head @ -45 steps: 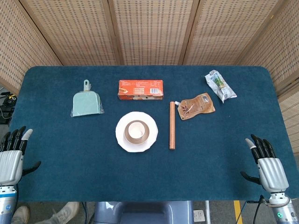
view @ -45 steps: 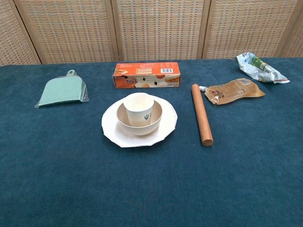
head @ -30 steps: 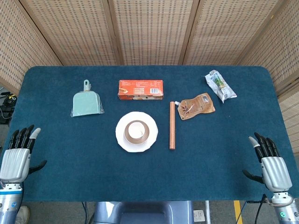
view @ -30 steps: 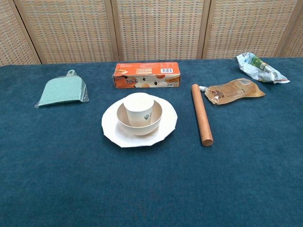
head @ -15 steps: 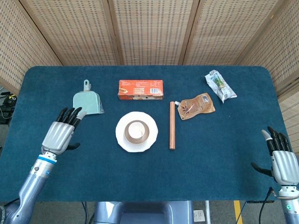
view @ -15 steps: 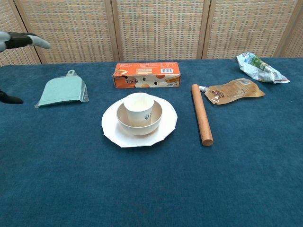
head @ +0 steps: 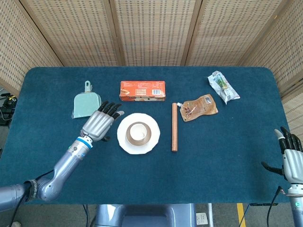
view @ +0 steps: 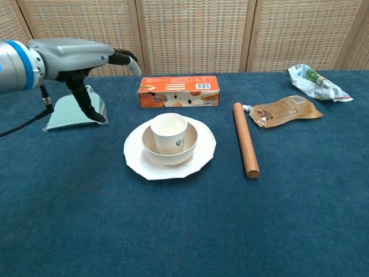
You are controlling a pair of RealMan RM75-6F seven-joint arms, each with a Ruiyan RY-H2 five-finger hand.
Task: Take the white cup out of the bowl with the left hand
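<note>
White cup (view: 169,133) stands upright inside the bowl (view: 189,148), which sits on a white plate (view: 202,160) at worktop (head: 151,179) centre. Left hand (head: 98,125) hovers at the plate's 9 o'clock, near its rim, fingers spread, holding nothing, not touching the cup. Green dustpan (head: 85,104) lies at 10 o'clock, orange box (head: 142,90) at 12 o'clock, wooden rod (head: 174,126) at 3 o'clock beside the plate. Brown pouch (head: 199,107) and crumpled packet (head: 223,86) lie towards 2 o'clock. Right hand (head: 293,157) hovers at the worktop's right edge, fingers spread, empty.
</note>
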